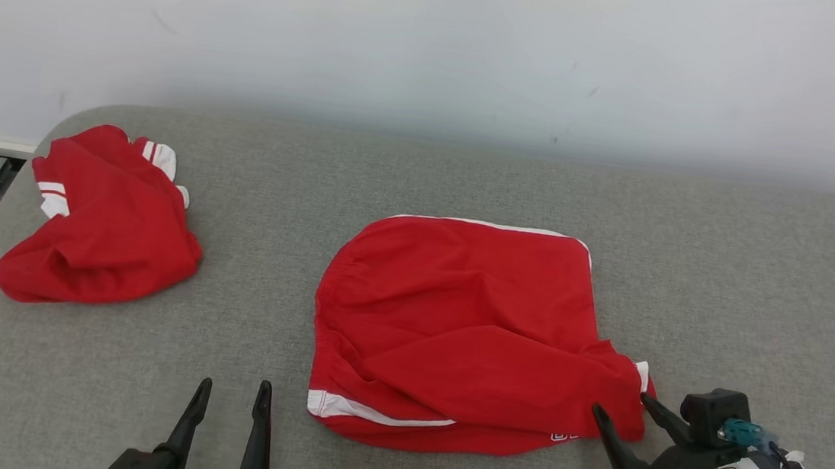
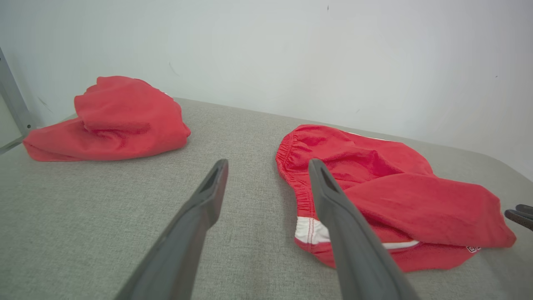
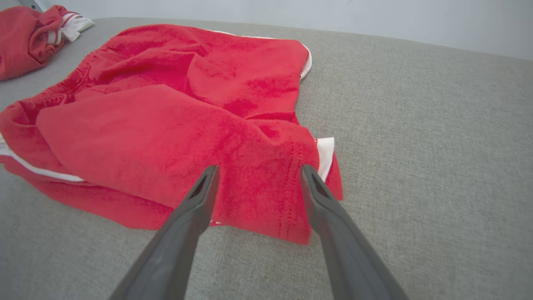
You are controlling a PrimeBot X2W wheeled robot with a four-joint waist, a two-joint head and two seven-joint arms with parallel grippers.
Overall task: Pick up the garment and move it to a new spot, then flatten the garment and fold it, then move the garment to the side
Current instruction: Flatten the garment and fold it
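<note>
Grey table (image 1: 422, 181); logo (image 1: 565, 436) on garment (image 1: 455, 322) half-covered.

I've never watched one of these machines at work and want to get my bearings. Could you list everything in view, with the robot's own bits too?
middle garment: one, red with white trim, centre of the surface, partly folded over itself
crumpled garment: one, red with white stripes, far left of the surface, apart from the other
surface: one, grey fabric, under both garments
wall: one, white, behind the surface
left gripper: one, dark fingers, open, lower left of the head view, over bare surface
right gripper: one, dark fingers, open, lower right, fingertips at the middle garment's near right corner
</note>
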